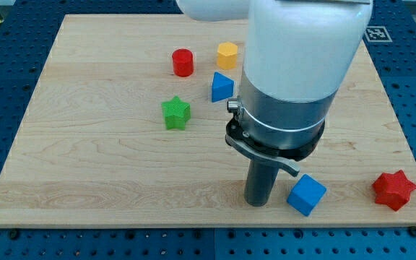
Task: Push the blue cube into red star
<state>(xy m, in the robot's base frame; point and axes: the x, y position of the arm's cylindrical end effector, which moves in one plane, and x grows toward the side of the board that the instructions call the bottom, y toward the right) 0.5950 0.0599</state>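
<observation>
The blue cube [307,194] lies near the board's bottom edge, right of centre. The red star [393,190] lies at the bottom right corner of the board, well to the cube's right. My tip [257,202] rests on the board just left of the blue cube, a small gap apart. The arm's large white and grey body hangs over the board's centre and right and hides what is behind it.
A red cylinder [183,62], a yellow hexagonal block [227,55], a blue triangular block [222,87] and a green star [175,113] sit in the upper middle. The wooden board [85,159] ends close below the cube and star.
</observation>
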